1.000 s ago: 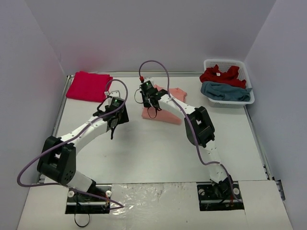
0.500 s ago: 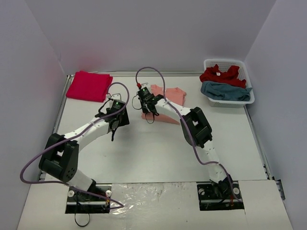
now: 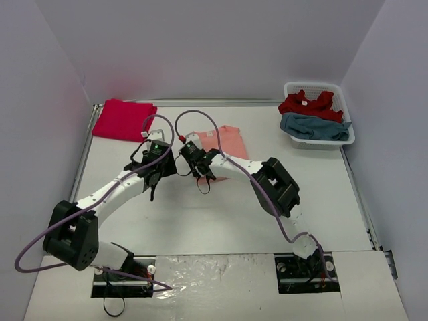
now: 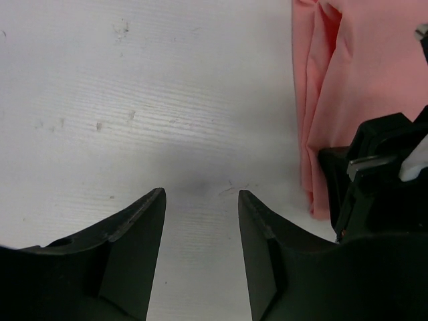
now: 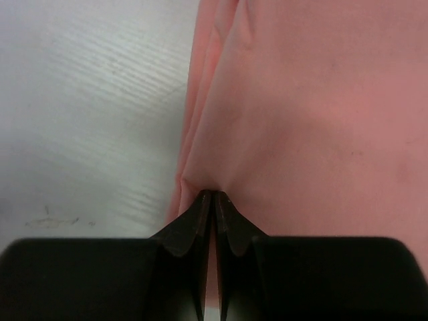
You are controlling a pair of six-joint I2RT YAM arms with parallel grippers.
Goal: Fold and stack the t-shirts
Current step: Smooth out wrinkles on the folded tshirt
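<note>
The salmon-orange cloth t-shirt (image 3: 224, 142) lies part-folded on the tabletop (image 3: 200, 214), your right pincer (image 5: 212, 198) clamped on its edge, left pincer (image 4: 200, 195) apart beside it; 1 crimson tee (image 3: 124, 120) is folded, 2 crumpled tees (image 3: 307, 105) wait in the white plastic basket (image 3: 314, 85).

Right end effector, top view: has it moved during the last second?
Yes. The right end effector, shut on the salmon t-shirt, has shifted left and toward the near edge, farther from the white basket.

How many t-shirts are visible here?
4: crimson t-shirt folded far left, salmon t-shirt mid-table, red t-shirt and teal t-shirt in the basket; more may hide beneath.
</note>
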